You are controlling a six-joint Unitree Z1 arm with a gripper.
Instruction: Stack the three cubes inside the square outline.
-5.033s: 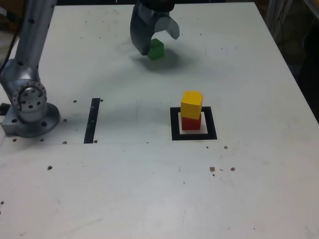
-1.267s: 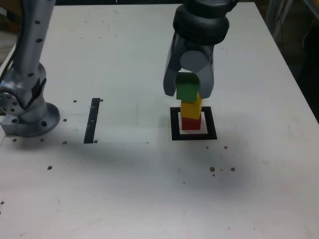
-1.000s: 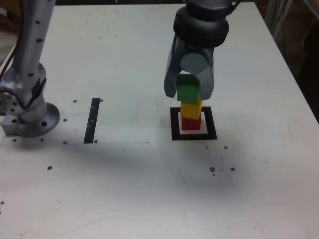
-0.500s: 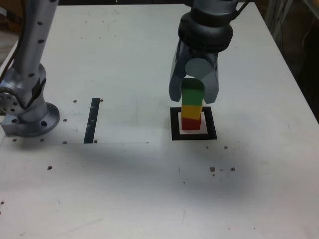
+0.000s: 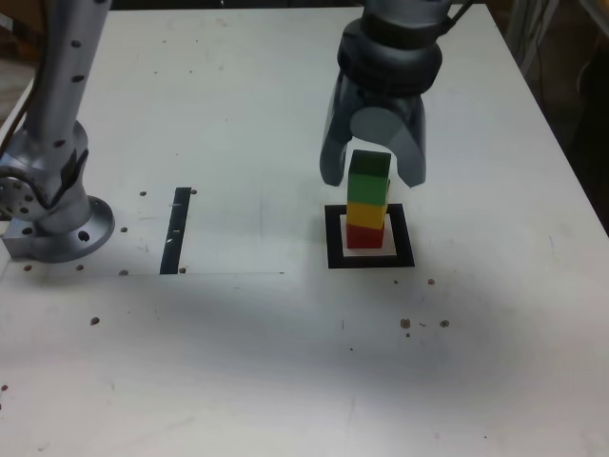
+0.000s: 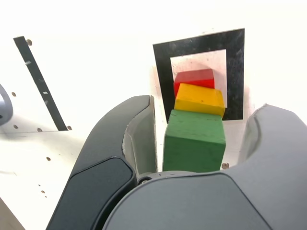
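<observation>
Tabletop (image 5: 214, 381) is carrying a black strip (image 5: 176, 230) toward its left edge in the exterior view, clear of the work. Rightward, the gripper (image 5: 372, 181) is standing wide around the green cube (image 5: 369, 176), touching neither side, presumably freeing it. Green is resting on the yellow cube (image 5: 365, 215), yellow on the red cube (image 5: 364, 236), red sitting inside the square outline (image 5: 404, 236). Nothing is visibly blocking a lift away.

Green cube (image 6: 194, 141) lies between the gripper's (image 6: 201, 139) open jaws, a gap visible on either side. Yellow cube (image 6: 200, 99) shows partly behind it, red cube (image 6: 194, 78) beyond the yellow. Square outline (image 6: 235, 72): black frame, white centre, around the red cube. Black strip (image 6: 41, 84) well apart from the frame, on the pale tabletop (image 6: 110, 62).
</observation>
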